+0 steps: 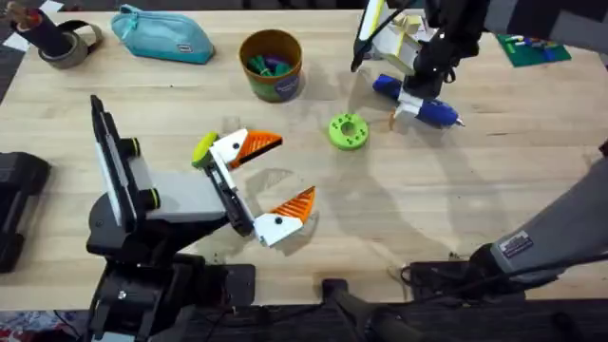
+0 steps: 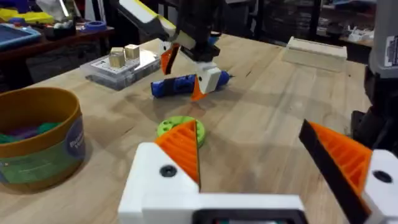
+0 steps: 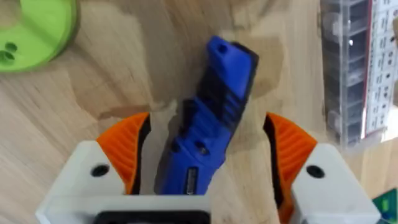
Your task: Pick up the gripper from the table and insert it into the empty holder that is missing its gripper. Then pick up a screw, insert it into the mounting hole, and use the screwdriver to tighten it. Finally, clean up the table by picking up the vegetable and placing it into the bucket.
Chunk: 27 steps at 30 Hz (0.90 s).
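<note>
1. We see the screwdriver [image 1: 423, 107] lying flat on the tabletop [image 1: 399, 209], just beside the lime-green disc [image 1: 348, 131] on the side away from the bucket [image 1: 271, 65].
2. Right end effector [image 1: 418, 100] is down over the screwdriver. In the wrist view the orange pads [image 3: 127, 149] sit spread wide on either side of the blue body [image 3: 211, 137], with gaps on both sides, so we read no grip.
3. Left end effector [image 1: 271, 185] is near the disc, on the side toward the arm bases, fingers spread wide, nothing between them.
4. The bucket stands upright beyond the disc, holding some coloured items; we can't tell what they are.
5. A yellow-green piece [image 1: 203, 148] shows at the left end effector's far finger; we can't tell if it's the vegetable.
6. Clear plastic parts box [image 2: 121, 65] sits just beyond the screwdriver, seen from the disc.
</note>
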Tool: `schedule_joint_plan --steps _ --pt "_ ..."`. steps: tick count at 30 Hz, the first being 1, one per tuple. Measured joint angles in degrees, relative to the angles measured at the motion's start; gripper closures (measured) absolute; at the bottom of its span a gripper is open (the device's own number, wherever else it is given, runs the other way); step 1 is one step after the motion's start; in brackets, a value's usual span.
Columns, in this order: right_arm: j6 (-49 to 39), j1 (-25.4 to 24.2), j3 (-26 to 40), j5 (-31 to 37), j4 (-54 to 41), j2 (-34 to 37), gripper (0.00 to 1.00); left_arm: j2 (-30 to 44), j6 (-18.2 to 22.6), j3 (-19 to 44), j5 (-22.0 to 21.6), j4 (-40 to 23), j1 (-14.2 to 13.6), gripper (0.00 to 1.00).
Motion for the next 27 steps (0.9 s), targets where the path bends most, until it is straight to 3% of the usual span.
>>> schedule_joint_plan --steps 6,7,12,16,24,27 --pt "6.4 -0.18 0.0 -4.53 -0.05 -5.63 0.007 0.0 -2.26 0.0 -1.06 3.79 0.02 0.014" --pt "9.2 -0.3 0.04 -7.51 -0.01 -12.0 0.007 0.02 -4.69 0.0 -2.4 5.22 0.02 0.015" --pt "14.11 -0.33 0.3 -11.07 -0.04 -23.19 0.007 0.61 -5.99 2.05 -7.7 2.72 0.01 0.014" --pt "19.77 -0.33 0.45 -15.17 -0.03 -31.6 0.007 6.37 -3.44 11.16 -13.48 -5.8 0.01 0.015" --pt "34.57 -0.33 0.54 -20.24 -0.51 -40.69 0.006 31.28 5.22 36.99 -29.24 -33.47 0.01 0.015" --pt "38.28 -0.33 -1.43 -20.83 -0.09 -42.32 0.006 40.3 6.89 44.57 -35.05 -39.8 0.02 0.014"
